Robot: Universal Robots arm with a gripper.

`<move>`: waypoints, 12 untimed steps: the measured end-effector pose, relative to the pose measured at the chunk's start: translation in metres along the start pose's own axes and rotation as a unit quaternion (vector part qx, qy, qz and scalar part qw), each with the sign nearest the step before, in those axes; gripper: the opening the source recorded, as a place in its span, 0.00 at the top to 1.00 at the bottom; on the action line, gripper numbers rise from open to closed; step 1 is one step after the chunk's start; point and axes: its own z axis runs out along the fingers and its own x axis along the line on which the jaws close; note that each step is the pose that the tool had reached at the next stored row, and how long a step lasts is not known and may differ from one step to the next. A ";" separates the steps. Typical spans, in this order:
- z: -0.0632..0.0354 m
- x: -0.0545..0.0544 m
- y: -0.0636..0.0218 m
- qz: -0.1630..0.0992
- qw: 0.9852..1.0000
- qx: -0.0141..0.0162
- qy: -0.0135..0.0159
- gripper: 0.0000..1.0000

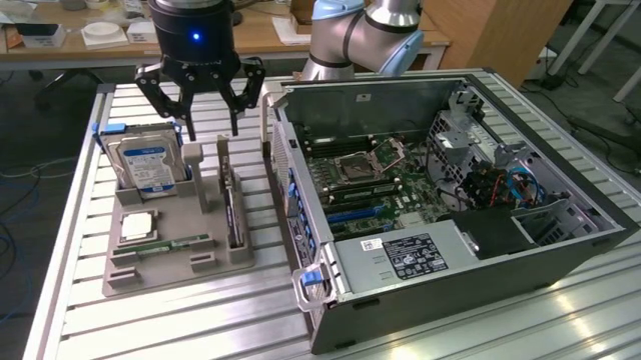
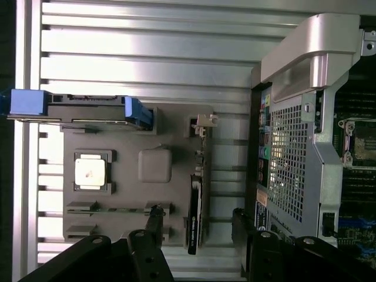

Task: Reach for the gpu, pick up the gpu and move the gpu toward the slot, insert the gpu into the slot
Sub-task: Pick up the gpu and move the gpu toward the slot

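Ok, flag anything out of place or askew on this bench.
Nothing stands out. The gpu stands on edge in the gray holder, the hard drive sits upright in its cradle, and the open gripper hangs above the holder.

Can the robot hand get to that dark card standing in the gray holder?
Probably yes. The hand hangs open over the gpu, whose top edge stands bare in the gray holder; nothing sits between them.
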 end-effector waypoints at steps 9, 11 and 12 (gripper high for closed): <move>0.0019 0.000 -0.0001 0.000 1.000 0.000 0.000 0.41; 0.0029 0.000 -0.0001 0.000 1.000 0.000 0.000 0.41; 0.0034 -0.001 -0.0001 0.000 1.000 0.000 0.000 0.41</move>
